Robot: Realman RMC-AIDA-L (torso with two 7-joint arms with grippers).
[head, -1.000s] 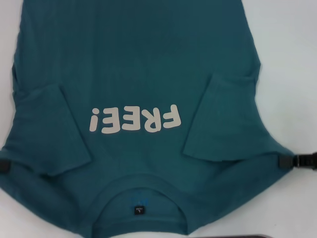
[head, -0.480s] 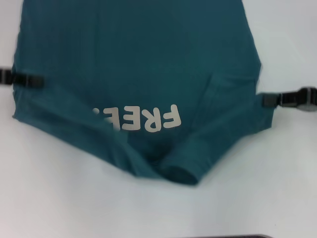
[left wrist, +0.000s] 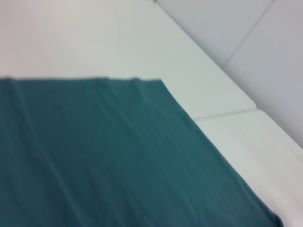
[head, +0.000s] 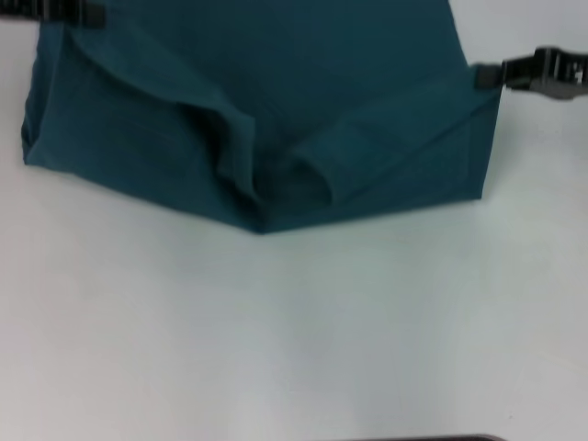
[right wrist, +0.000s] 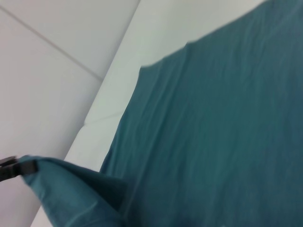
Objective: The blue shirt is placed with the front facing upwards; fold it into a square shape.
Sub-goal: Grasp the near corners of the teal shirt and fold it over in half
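- You have the blue shirt (head: pixel 266 119) on the white table (head: pixel 294 331), at the far half of the head view, with its near part lifted and doubled over toward the far side; no print shows, only plain teal.
- Left gripper (head: pixel 64 11): at the far left corner of the folded edge, dark fingers against the cloth. It looks pinched on the corner, though the fingers sit at the frame edge and you see them only in part.
- Right gripper (head: pixel 491 75): at the right corner of the same edge, fingers pressed together on the cloth; the right wrist view shows the corner bunched at a fingertip (right wrist: pixel 21 168).
- Key relation: the carried edge runs left to right between the two grippers, so each arm holds its own end. The left end is farther from you than the right.
- The collar part hangs loose in the middle of the fold, sagging toward you.
- Judgement: the next move calls for both ends travelling level, away from you, toward the hem (left wrist: pixel 85 79), which lies flat on the table.
- Risk: uneven ends could skew the square.
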